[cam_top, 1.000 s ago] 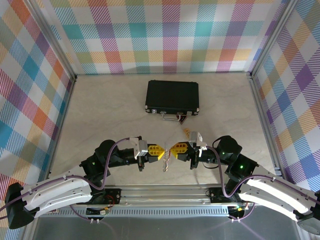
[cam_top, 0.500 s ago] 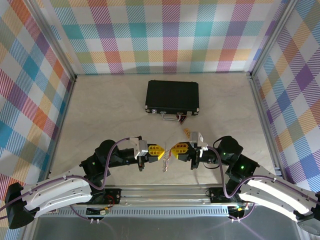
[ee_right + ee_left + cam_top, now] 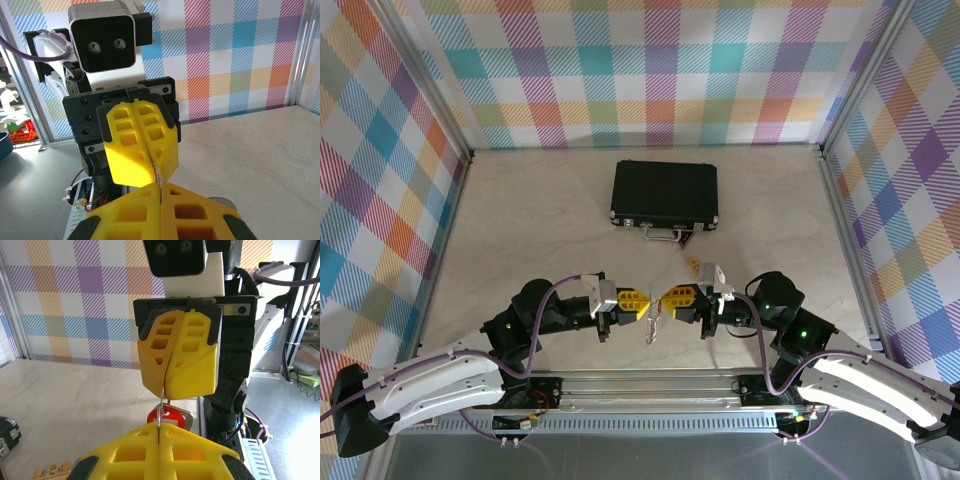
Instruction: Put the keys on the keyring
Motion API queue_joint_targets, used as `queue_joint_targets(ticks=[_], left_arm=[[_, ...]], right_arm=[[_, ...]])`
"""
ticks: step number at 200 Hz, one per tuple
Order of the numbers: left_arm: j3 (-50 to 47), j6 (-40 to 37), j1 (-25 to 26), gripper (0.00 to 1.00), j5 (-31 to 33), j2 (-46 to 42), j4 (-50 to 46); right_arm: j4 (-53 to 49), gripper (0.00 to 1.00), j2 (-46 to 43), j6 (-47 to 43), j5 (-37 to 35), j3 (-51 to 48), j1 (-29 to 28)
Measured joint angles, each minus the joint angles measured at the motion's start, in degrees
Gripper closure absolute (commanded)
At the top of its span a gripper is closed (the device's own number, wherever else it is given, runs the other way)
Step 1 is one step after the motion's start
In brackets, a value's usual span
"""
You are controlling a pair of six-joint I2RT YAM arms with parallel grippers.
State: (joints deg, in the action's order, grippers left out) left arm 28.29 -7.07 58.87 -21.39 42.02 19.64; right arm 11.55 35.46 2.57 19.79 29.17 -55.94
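My left gripper (image 3: 642, 303) and right gripper (image 3: 665, 297) meet tip to tip above the table's near edge, both shut. A thin metal loop, the keyring (image 3: 161, 412), runs edge-on between them. In the left wrist view my left gripper (image 3: 160, 429) pinches its lower end and the right gripper (image 3: 165, 385) pinches its upper end. The key's red plastic head (image 3: 170, 417) hangs just behind the loop, against a silver metal piece (image 3: 187, 415). From above, key and ring dangle as a small silver cluster (image 3: 651, 328). The right wrist view shows the loop as a sliver (image 3: 157, 175) between the jaws.
A black case (image 3: 665, 193) with a metal handle lies at the back middle of the table. A small yellow-orange tag (image 3: 693, 265) lies on the table between the case and the right gripper. Plaid walls enclose the table on three sides.
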Motion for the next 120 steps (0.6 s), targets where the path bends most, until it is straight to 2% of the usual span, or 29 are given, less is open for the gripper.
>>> queue_joint_targets(ticks=[120], left_arm=[[0.0, 0.0, 0.0, 1.0, -0.02, -0.04, 0.0]], right_arm=[[0.48, 1.0, 0.26, 0.0, -0.04, -0.48, 0.0]])
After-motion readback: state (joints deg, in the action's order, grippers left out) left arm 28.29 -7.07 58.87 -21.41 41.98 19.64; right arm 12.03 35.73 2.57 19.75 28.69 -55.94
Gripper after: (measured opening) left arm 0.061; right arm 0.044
